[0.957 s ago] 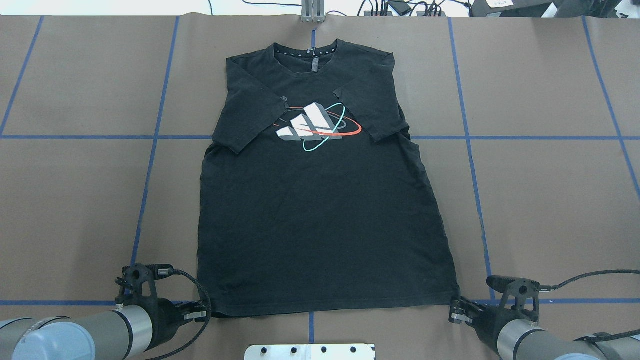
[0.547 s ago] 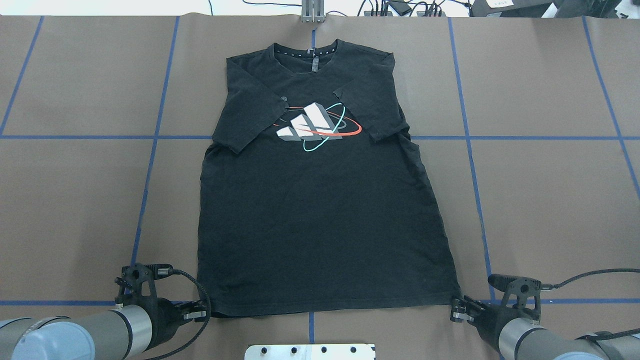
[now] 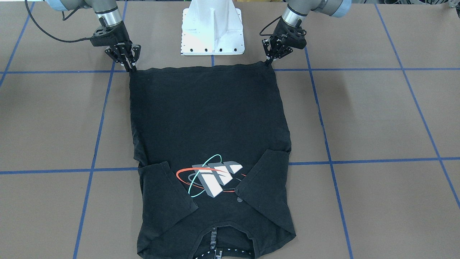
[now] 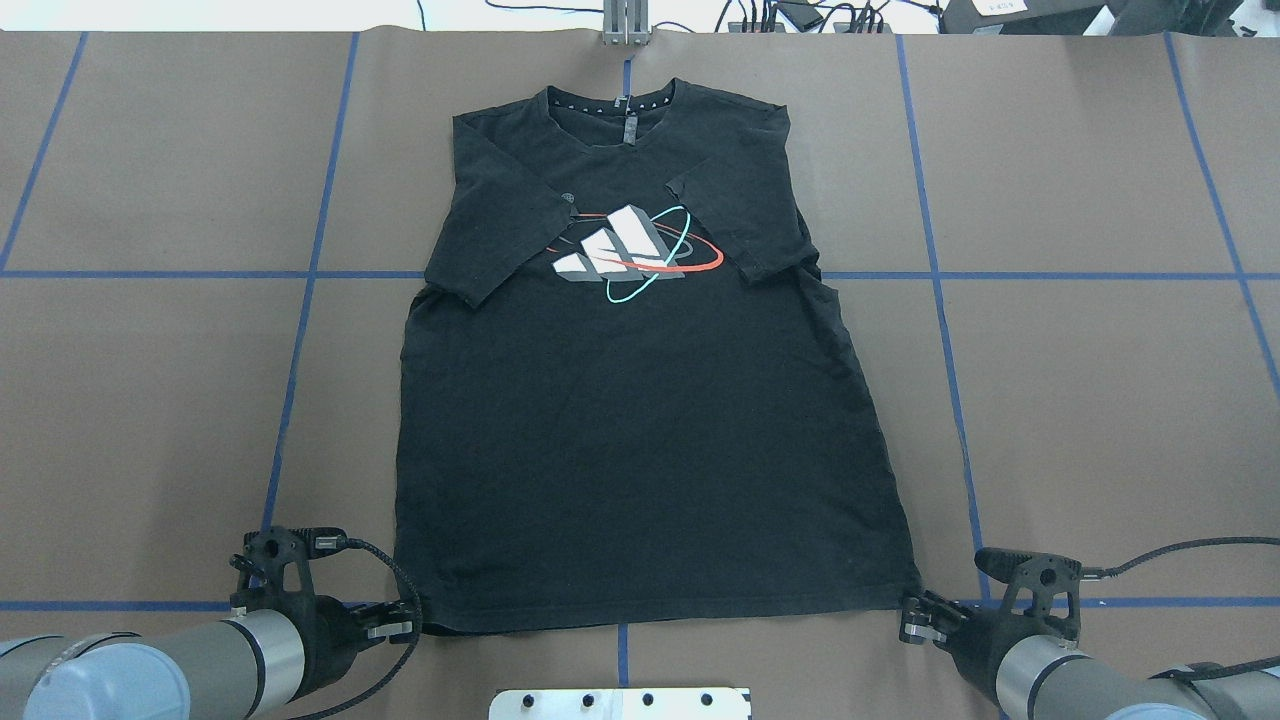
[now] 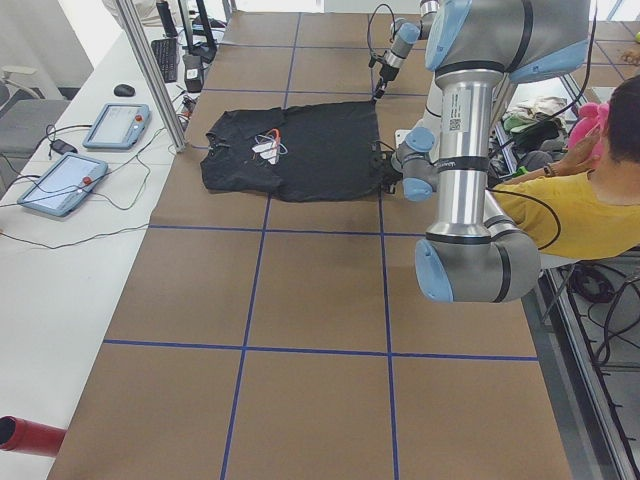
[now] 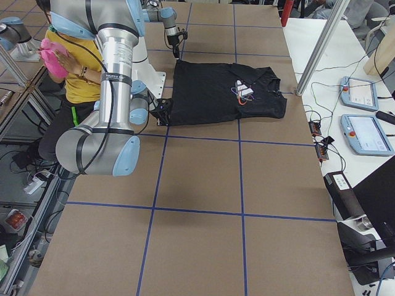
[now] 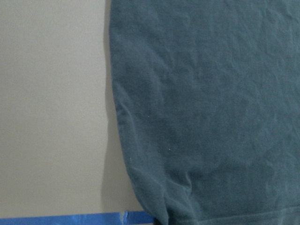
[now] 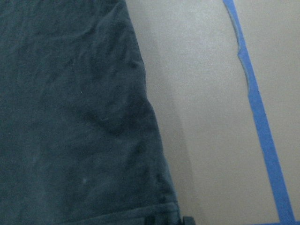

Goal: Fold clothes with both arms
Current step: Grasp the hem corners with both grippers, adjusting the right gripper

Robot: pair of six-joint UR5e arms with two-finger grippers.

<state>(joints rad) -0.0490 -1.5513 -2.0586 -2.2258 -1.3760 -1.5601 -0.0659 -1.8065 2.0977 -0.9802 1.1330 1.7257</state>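
Observation:
The black T-shirt point(image 4: 640, 430) lies flat on the brown table, chest graphic point(image 4: 632, 253) up. Its collar point(image 4: 612, 103) is on the far side and both sleeves are folded in over the chest. The hem runs along the edge nearest the robot base. My left gripper point(image 4: 408, 628) is down at the hem's left corner, and the front-facing view shows the left gripper point(image 3: 268, 62) pinched to a point on that corner. My right gripper point(image 4: 908, 620) is closing at the other corner, still partly open and not yet holding it. Both wrist views show only shirt fabric point(image 7: 211, 117) and table.
Blue tape lines point(image 4: 300, 330) grid the brown table. The white base block point(image 3: 212, 28) stands just behind the hem, between the arms. Tablets point(image 5: 60, 180) and cables lie on the white side bench. A person in a yellow top point(image 5: 590, 210) sits behind the robot.
Almost nothing: the right gripper is still at the hem corner. The shirt and the left arm stay where they were.

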